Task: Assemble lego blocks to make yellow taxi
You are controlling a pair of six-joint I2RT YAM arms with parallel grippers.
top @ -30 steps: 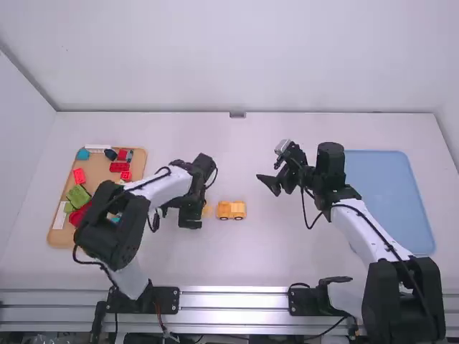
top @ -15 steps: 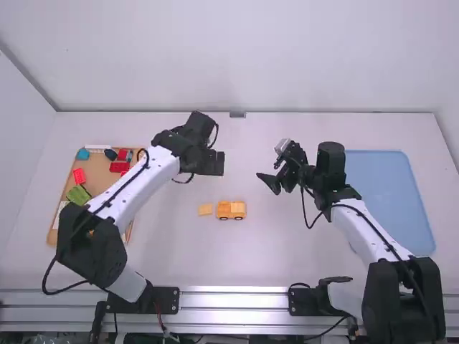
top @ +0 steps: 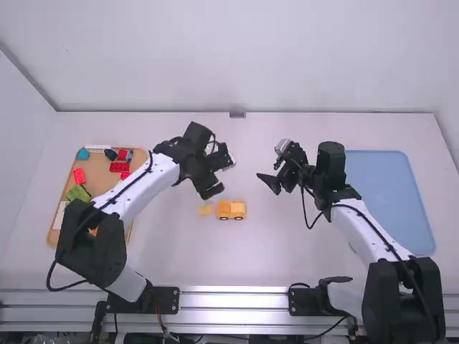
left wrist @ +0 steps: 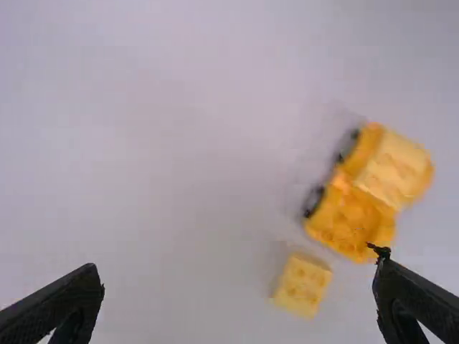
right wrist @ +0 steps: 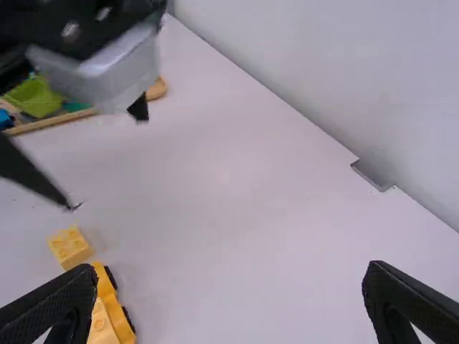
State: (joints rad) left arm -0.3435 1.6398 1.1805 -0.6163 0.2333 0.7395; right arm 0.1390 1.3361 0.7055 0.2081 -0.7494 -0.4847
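My left gripper [top: 222, 176] hangs over the table just beyond the loose yellow brick [top: 206, 210] and the yellow car [top: 231, 210]. In the left wrist view this gripper [left wrist: 239, 264] stands open, with the small loose brick [left wrist: 303, 286] below and between its fingers. Beside that brick, not touching it, the orange-yellow car [left wrist: 351, 218] stands on black wheels and carries a paler yellow block [left wrist: 394, 170] on one end. My right gripper [top: 270, 166] is to the right of and beyond the car; in the right wrist view this gripper [right wrist: 231, 269] is open and holds nothing.
An orange-brown tray [top: 59, 233] at the left holds several red, green, blue and white pieces, partly behind the left arm. A flat blue tray [top: 391, 193] lies at the right, behind and beside the right arm. A wall borders the table's far edge.
My left gripper has moved away from the loose brick, up and toward the far side, then turned and swung slightly back toward it. The right arm has kept still.
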